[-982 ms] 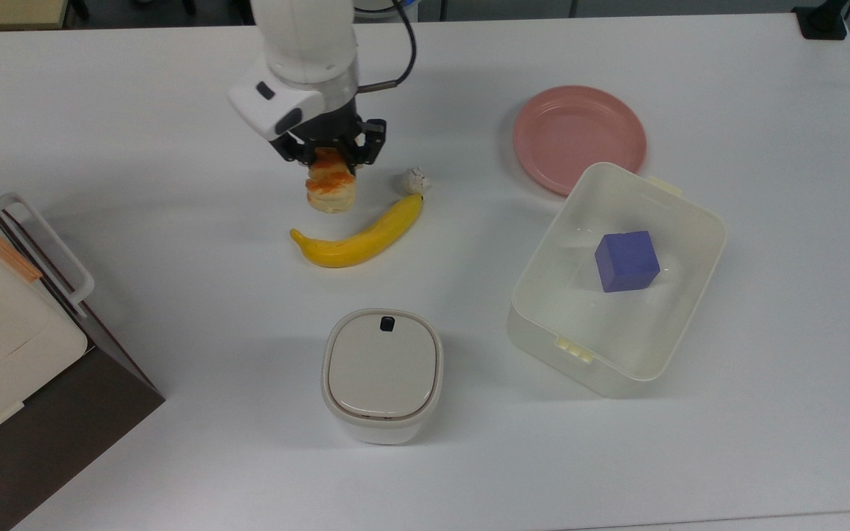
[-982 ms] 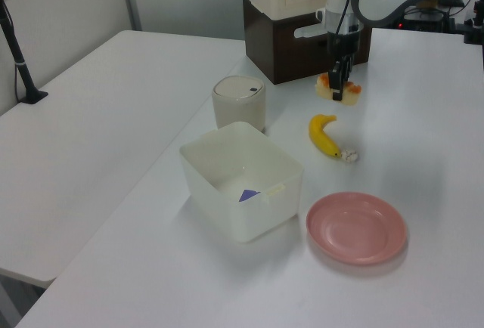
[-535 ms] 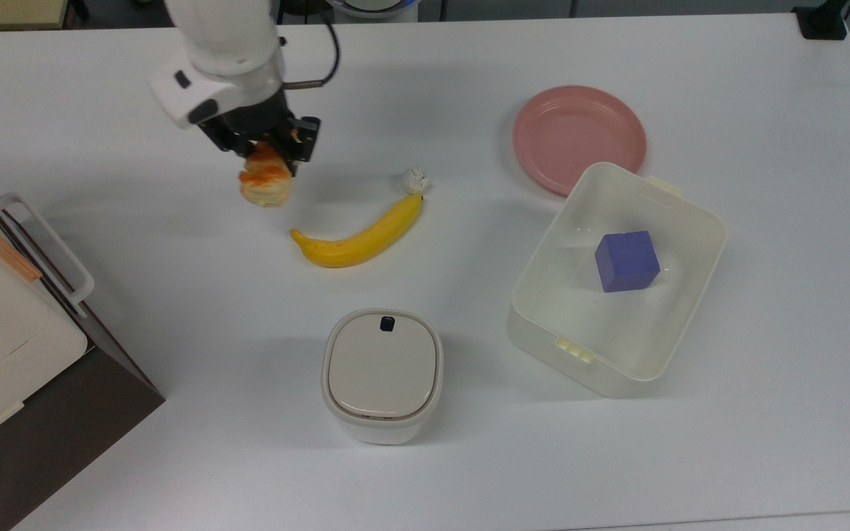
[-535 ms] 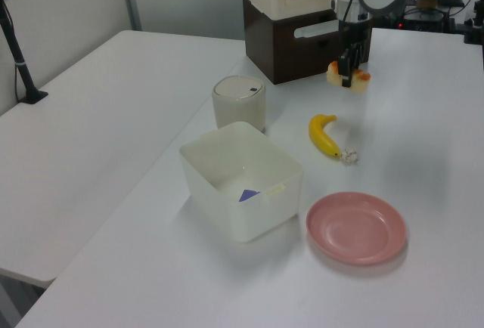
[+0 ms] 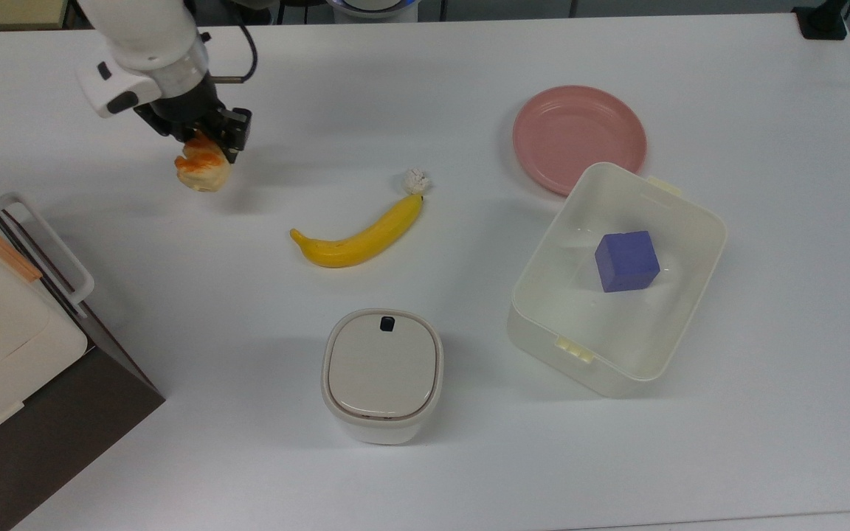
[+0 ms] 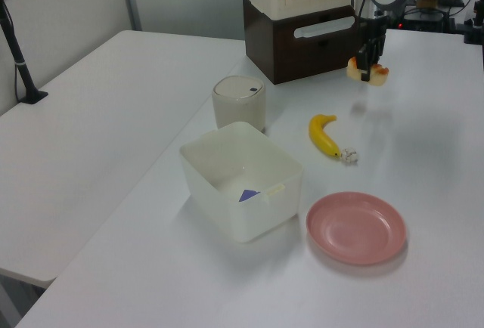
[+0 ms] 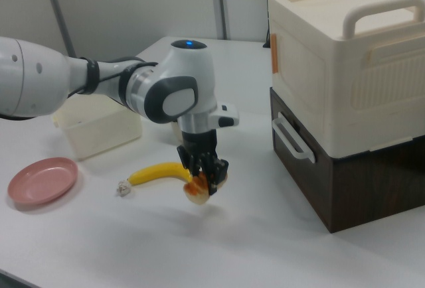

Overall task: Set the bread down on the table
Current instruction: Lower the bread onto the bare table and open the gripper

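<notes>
While clamped — bread (image 5: pixel 203 171) under end effector (image 5: pixel 200 144), above table (image 5: pixel 469 110).

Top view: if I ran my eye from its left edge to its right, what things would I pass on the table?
Brown-and-cream cabinet → bread held in the gripper → banana, with the lidded white canister below it → pink plate → white tub with a purple cube inside.
</notes>
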